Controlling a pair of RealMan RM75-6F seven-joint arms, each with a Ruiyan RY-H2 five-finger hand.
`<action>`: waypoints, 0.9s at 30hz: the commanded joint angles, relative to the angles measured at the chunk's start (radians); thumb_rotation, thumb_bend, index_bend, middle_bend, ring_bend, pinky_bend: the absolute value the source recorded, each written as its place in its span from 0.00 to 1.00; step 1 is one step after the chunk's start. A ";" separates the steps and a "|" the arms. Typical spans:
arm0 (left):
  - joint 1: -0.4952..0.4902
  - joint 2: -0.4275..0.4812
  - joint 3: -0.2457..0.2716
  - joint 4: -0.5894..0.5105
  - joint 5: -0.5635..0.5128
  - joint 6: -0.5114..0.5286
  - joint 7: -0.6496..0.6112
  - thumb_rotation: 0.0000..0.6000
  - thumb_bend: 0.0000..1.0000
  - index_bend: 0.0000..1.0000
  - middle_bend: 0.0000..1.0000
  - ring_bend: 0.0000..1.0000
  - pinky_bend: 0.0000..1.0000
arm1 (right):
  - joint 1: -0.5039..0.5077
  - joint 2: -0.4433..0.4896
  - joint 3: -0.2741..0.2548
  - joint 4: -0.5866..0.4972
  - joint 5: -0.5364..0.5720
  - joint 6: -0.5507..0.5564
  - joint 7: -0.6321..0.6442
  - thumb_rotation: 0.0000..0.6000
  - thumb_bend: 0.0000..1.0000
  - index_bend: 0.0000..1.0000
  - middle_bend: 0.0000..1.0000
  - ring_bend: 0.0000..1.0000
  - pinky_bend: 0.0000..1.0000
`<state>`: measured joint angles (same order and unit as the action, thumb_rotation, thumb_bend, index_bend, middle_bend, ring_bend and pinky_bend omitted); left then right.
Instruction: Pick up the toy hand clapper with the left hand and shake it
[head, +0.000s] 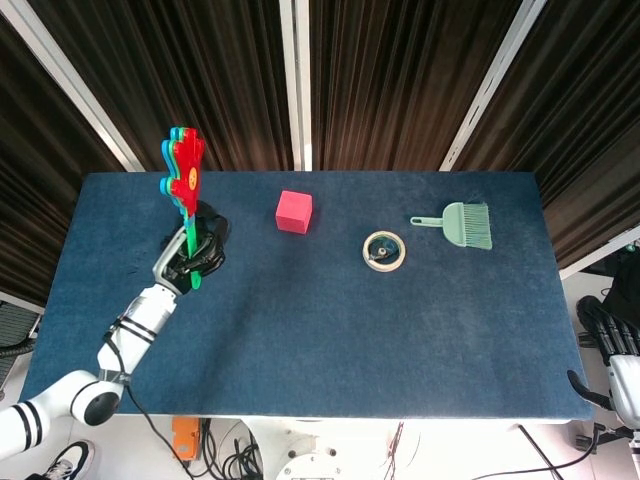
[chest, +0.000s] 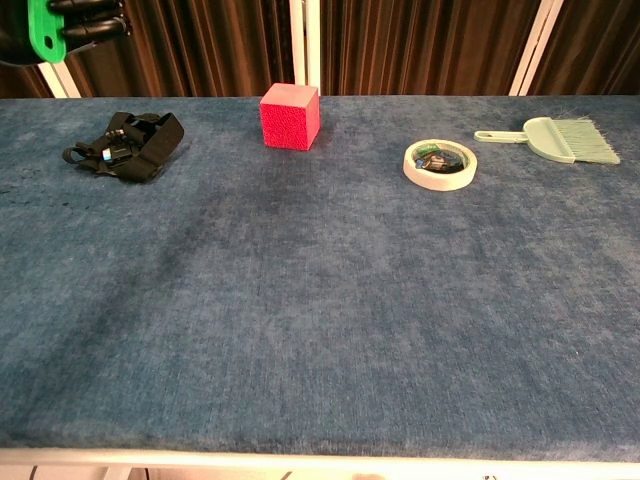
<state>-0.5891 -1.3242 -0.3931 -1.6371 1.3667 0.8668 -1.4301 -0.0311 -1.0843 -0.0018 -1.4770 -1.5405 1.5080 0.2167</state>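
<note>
While no lettering reads anywhere, your left hand (head: 178, 264) clamps the toy hand clapper (head: 183, 171) by its green handle, paddles raised toward 12 o'clock; your right hand (head: 612, 340) hangs at 4 o'clock, its grip unreadable.

Worktop (chest: 330, 300): matt blue cloth, napped. Toy hand clapper (head: 183, 175): glossy smooth plastic. Pink cube (chest: 290, 115): rough, foam-like. Strap bundle (chest: 125, 143): black webbing. Brush (chest: 560, 138): matt plastic.

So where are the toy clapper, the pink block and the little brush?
toy hand clapper (head: 184, 172), head view, on its red palm.
pink block (chest: 290, 116), chest view, on its front face.
little brush (head: 468, 225), head view, on its bristle head.
</note>
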 joint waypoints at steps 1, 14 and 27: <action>-0.076 0.007 0.172 0.180 0.299 -0.103 1.038 1.00 0.61 1.00 1.00 1.00 1.00 | 0.000 -0.001 0.000 0.002 0.002 0.000 0.002 1.00 0.22 0.00 0.00 0.00 0.00; -0.102 -0.024 0.231 0.146 -0.011 -0.238 1.872 1.00 0.61 1.00 1.00 1.00 1.00 | -0.001 0.000 0.001 0.010 0.004 -0.001 0.012 1.00 0.22 0.00 0.00 0.00 0.00; -0.081 -0.053 0.188 0.046 -0.072 -0.118 1.591 1.00 0.61 1.00 1.00 1.00 1.00 | 0.000 -0.005 0.000 0.010 0.005 -0.005 0.005 1.00 0.22 0.00 0.00 0.00 0.00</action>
<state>-0.6767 -1.3470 -0.1977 -1.5542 1.3101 0.6961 0.4628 -0.0315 -1.0894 -0.0022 -1.4669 -1.5360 1.5030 0.2218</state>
